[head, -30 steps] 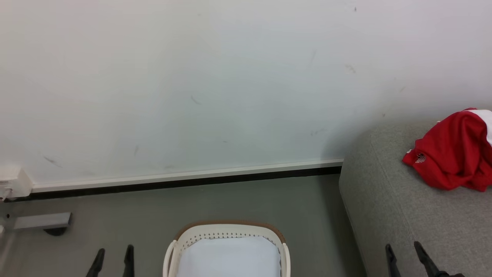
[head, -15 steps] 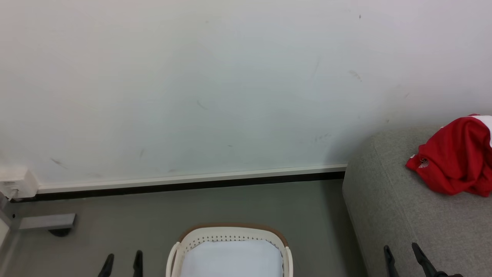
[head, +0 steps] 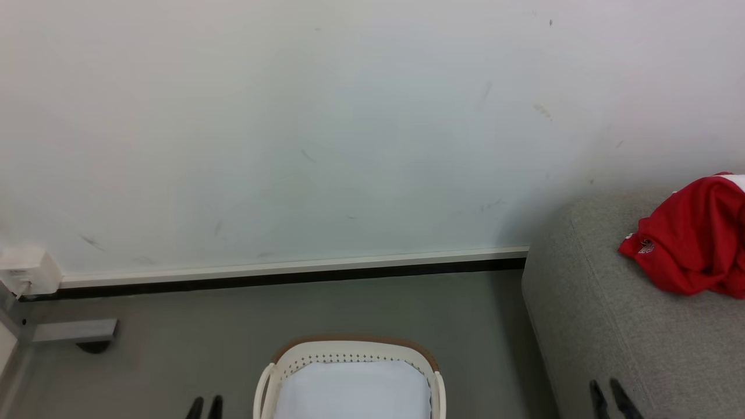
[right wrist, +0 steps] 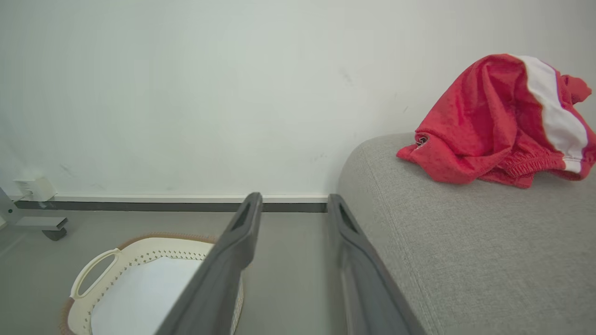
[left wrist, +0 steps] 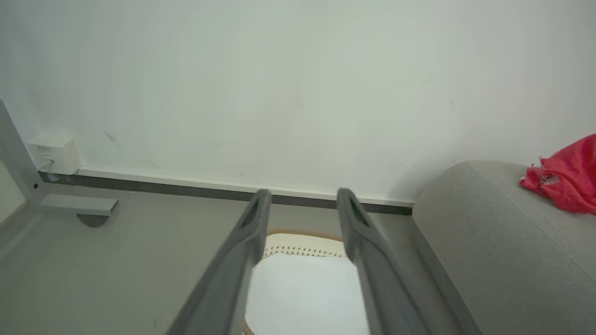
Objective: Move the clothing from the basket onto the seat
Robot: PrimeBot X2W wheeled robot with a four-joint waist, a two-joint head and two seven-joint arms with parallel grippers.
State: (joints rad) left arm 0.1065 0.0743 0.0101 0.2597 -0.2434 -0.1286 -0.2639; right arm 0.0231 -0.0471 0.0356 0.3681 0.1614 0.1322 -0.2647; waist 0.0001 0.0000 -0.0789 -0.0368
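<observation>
1. Pale scuffed wall (head: 349,145) and grey floor (head: 233,326) back the scene; the clothing (head: 689,244) lies in a crumpled red heap on top of the seat (head: 611,337), toward its far edge by the wall and not far from its rounded left end
2. The basket (head: 349,347) stands on the floor apart from the seat's left end, showing only its bare pale bottom, so I judge the transfer done
3. Main risk: the heap sits high and loose, and its crest corner points toward the rounded left end; a brush or tug there could drag it over that curve and onto the floor
4. The right gripper (head: 609,398) is low at the seat's near edge, well apart from the clothing, its 2 fingers parted with nothing between them; swinging it across the seat top could catch a fold
5. The left gripper (head: 205,407) hangs just beside the basket's left side, jaws likewise apart and empty; a turn of the waist or base could knock the light basket, or scrape an arm along the seat's end
</observation>
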